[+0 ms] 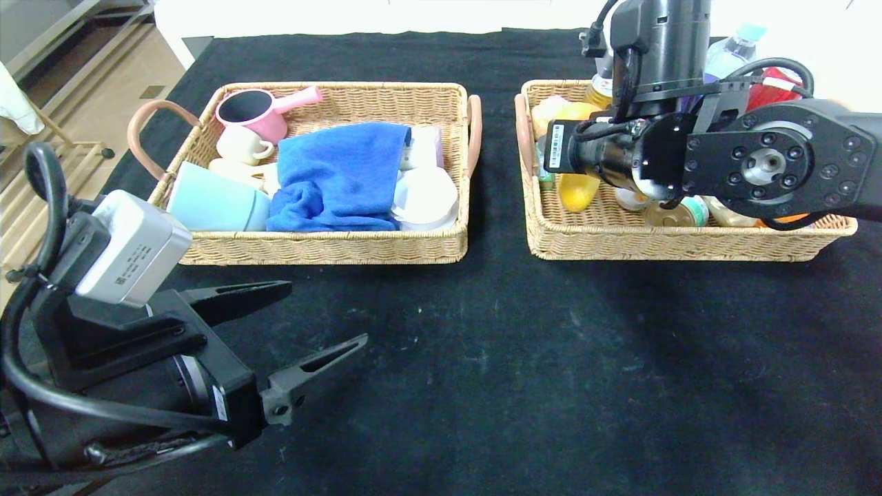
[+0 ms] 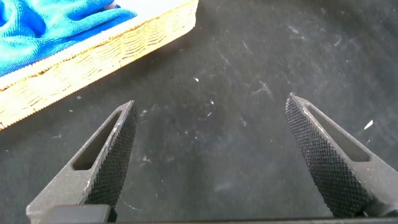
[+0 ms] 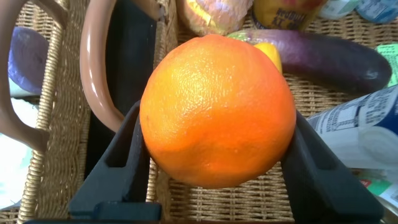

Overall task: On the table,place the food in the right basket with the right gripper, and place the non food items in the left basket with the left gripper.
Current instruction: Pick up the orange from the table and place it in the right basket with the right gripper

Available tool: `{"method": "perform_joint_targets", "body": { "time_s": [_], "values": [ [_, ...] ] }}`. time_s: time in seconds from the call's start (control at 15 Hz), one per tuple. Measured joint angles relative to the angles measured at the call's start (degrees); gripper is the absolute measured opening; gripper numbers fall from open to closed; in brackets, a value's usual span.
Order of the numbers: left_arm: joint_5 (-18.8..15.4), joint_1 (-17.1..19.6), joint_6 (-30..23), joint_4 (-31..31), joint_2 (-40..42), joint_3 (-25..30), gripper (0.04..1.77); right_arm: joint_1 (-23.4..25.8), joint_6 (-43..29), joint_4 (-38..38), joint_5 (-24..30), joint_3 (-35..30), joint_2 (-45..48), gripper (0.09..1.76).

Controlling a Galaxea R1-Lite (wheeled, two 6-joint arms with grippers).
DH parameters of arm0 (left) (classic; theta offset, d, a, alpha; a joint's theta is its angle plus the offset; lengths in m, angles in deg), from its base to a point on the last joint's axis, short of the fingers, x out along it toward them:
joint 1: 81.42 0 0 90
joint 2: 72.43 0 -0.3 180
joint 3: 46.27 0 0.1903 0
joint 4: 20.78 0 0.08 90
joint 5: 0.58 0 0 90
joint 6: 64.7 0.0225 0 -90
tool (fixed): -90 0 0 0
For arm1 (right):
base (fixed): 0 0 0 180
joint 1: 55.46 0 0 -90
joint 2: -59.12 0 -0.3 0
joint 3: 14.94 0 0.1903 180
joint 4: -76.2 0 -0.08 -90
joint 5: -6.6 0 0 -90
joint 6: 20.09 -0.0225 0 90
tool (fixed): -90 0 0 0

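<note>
A round orange [image 3: 217,112] is clamped between the two black fingers [image 3: 124,155] of my right gripper [image 3: 217,124], just above the woven floor of the right basket [image 3: 249,205], beside its brown handle. In the head view my right arm [image 1: 758,162] reaches over the right basket [image 1: 675,244] and hides that gripper. A white-and-blue bottle [image 3: 360,124] lies in the basket near the orange. My left gripper [image 1: 327,310] hangs open and empty over the black table [image 1: 517,358], in front of the left basket [image 1: 324,248]. That basket holds a blue towel [image 1: 337,172] and a teal mug [image 1: 213,203].
The left basket also holds a pink saucepan [image 1: 255,110] and white cups [image 1: 424,200]. A purple eggplant [image 3: 329,56] and a yellow item [image 1: 579,189] lie in the right basket. The left wrist view shows the left basket's corner [image 2: 124,46] ahead of the open fingers.
</note>
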Motion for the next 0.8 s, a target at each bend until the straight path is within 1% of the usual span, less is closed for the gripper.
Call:
{"method": "perform_joint_targets", "body": {
  "time_s": [0.33, 0.53, 0.8],
  "values": [
    [0.0, 0.0, 0.0, 0.0, 0.0, 0.0, 1.72, -0.5, 0.2, 0.0, -0.2, -0.2, -0.1, 1.45],
    [0.0, 0.0, 0.0, 0.0, 0.1, 0.0, 1.72, -0.6, 0.3, 0.0, -0.4, -0.2, -0.1, 1.52],
    [0.0, 0.0, 0.1, 0.0, 0.0, 0.0, 1.72, -0.7, 0.3, 0.1, -0.4, -0.7, 0.2, 1.58]
  ]
}}
